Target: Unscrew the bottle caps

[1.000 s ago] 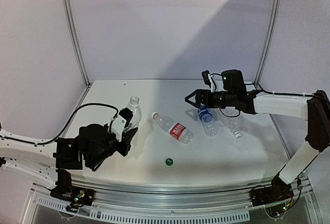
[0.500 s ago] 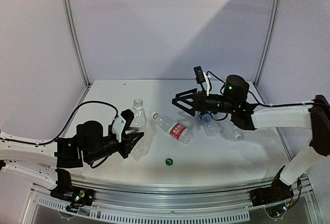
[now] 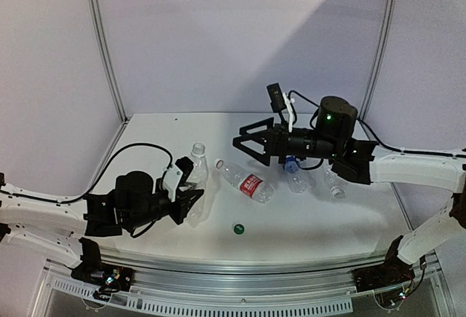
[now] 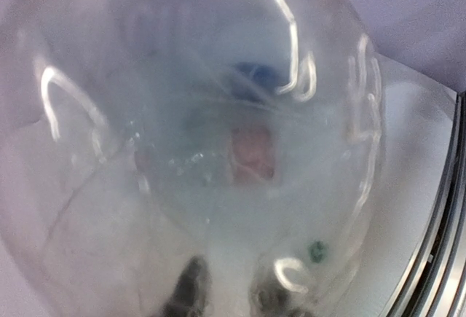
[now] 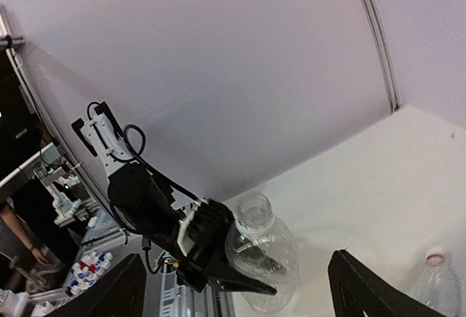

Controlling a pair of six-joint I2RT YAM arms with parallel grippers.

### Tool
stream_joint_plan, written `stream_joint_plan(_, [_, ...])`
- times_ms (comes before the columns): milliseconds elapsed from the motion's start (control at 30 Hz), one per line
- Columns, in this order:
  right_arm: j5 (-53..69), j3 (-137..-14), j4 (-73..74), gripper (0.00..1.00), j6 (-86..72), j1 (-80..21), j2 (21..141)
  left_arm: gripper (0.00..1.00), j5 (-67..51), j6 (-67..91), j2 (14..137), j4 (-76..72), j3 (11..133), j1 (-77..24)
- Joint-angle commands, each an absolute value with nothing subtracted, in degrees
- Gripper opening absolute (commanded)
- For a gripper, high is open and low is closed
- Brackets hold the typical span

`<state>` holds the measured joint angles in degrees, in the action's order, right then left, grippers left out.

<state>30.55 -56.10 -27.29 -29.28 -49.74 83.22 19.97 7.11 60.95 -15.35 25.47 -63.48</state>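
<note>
Four clear bottles share the white surface [image 3: 291, 222], and one is already bare at the neck. That unlabelled bottle [image 3: 198, 165] stands near upright at the left, and its open mouth [image 5: 255, 213] shows no cap. A green cap [image 3: 237, 227] lies loose toward the front edge, apart from every bottle; we judge it to be the one taken off here. The left gripper [image 3: 188, 186] has its jaws clenched on the bottle's lower body from the side, a hold that would brace it against a twist from above. Its wrist camera sees mostly blurred plastic, so close does the bottle sit. The red-label bottle [image 3: 251, 184] lies on its side mid-surface with its white cap [image 3: 219, 164] on, pointing toward the held bottle. Farther right lie the blue-labelled bottle [image 3: 296, 178] and a second unlabelled bottle [image 3: 333, 180], whose cap is too small for us to make out. The right gripper [image 3: 244, 148] hangs above the surface near the red-label bottle, with its jaws spread wide and nothing between them. We read the job as about a quarter done, with the capped bottles lying flat where neither arm can yet twist them.
</note>
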Motion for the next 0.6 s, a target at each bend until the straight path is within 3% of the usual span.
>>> stream_joint_plan(0, [22.15, -58.2, -10.42, 0.85, -14.68, -51.01, 82.65, 0.25, 18.5, 7.05, 63.28, -14.65, 27.42, -62.49])
stream_joint_plan(133, [24.32, -61.51, -6.21, 0.75, -13.86, -52.2, 85.14, 0.25, 16.42, 6.91, 64.68, -14.21, 28.35, -62.49])
stream_joint_plan(567, [29.71, -62.4, -11.38, 0.71, -17.43, -54.0, 89.88, 0.26, 9.1, 6.41, 66.67, -15.51, 28.81, -62.58])
